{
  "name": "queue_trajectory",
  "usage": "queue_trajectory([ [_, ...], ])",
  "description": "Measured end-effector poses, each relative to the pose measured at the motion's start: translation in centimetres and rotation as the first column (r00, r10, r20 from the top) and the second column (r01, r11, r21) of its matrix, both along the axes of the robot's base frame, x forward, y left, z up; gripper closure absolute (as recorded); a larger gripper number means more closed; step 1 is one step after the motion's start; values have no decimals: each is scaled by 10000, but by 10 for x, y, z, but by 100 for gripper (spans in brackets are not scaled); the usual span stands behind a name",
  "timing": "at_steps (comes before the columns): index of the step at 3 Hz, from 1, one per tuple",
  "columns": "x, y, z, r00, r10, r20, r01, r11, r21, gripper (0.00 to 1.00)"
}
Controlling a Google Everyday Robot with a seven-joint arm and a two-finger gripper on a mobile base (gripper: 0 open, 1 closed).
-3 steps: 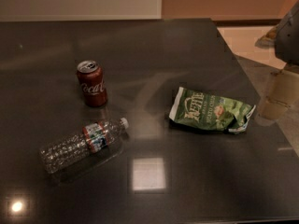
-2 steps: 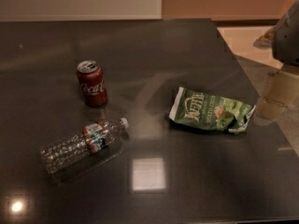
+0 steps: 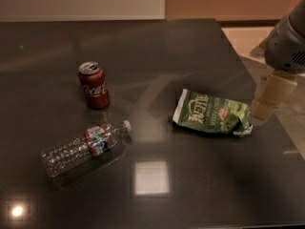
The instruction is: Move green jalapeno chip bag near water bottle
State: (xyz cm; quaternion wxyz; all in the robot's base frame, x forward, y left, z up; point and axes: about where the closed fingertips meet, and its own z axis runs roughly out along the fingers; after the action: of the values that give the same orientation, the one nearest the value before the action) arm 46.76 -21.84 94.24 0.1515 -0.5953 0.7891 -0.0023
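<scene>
The green jalapeno chip bag (image 3: 212,113) lies flat and crumpled on the dark table, right of centre. The water bottle (image 3: 86,147) lies on its side at the lower left, with its white cap pointing right and a red-blue label band around it. My gripper (image 3: 267,99) hangs from the grey arm (image 3: 288,39) at the right edge of the view. It is just to the right of the bag's right end, close to it. It holds nothing that I can see.
A red Coca-Cola can (image 3: 94,85) stands upright at the left, behind the bottle. The dark glossy table (image 3: 157,51) ends at its right edge near the gripper. A bright light reflection (image 3: 151,178) lies between bottle and bag.
My gripper has shifted slightly left, closer to the bag's right end. The bag, bottle and can have not moved.
</scene>
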Motion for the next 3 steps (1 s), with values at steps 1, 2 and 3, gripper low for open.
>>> queue_trajectory([
  [1,8,1,-16,9999,24,-160,-24,10000,11,0],
  [2,12,4,-36,9994,132,-312,-132,9999,9,0],
  [3,13,5,-56,9988,234,-430,-235,9997,-9,0],
])
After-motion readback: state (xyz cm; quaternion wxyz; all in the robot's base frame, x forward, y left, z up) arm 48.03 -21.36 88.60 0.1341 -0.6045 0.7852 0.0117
